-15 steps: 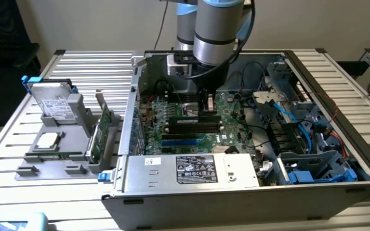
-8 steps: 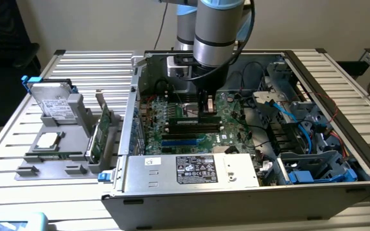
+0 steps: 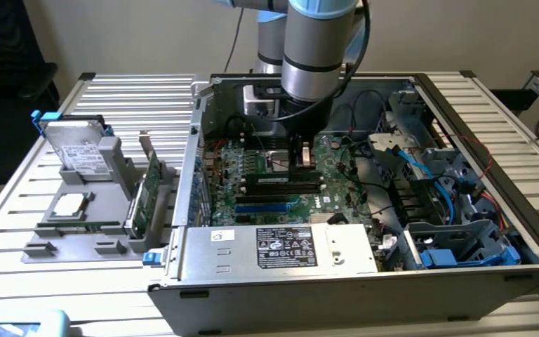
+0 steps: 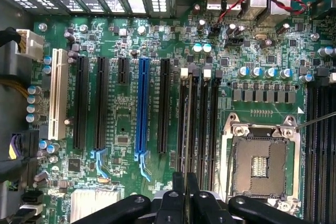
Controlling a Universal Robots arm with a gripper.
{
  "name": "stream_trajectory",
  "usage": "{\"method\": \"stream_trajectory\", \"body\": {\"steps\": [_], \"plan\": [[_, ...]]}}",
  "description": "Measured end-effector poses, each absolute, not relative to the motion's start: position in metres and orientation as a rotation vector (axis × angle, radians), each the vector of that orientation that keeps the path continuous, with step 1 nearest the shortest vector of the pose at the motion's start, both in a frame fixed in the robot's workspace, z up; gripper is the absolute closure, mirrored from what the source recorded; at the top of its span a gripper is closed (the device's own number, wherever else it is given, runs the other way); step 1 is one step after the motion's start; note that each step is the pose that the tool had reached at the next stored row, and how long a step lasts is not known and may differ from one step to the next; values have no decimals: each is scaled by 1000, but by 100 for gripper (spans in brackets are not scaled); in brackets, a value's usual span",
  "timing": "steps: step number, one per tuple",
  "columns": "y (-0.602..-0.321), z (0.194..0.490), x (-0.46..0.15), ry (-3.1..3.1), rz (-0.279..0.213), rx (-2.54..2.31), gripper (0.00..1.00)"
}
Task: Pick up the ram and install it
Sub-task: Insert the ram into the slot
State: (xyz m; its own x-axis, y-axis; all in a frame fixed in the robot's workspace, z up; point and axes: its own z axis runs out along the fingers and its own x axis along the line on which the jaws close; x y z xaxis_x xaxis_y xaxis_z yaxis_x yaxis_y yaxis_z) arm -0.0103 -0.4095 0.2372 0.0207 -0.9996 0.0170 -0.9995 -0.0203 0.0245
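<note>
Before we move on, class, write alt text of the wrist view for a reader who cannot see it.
The claw hangs over a green motherboard, nearest four black memory slots beside an empty CPU socket. A blue expansion slot and a white slot lie further off.

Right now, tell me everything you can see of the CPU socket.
The CPU socket is empty: a square silvery metal frame, screwed at its corners, around a dark contact field with a pale square centre. A thin lever wire leaves one corner. It lies flat on the green motherboard, with black memory slots on either side.
</note>
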Motion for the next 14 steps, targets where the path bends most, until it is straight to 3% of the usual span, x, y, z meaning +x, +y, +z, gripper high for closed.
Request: {"method": "stream_trajectory", "body": {"steps": [14], "plan": [[-410,231,-10,-2178,-8,2223,87]]}}
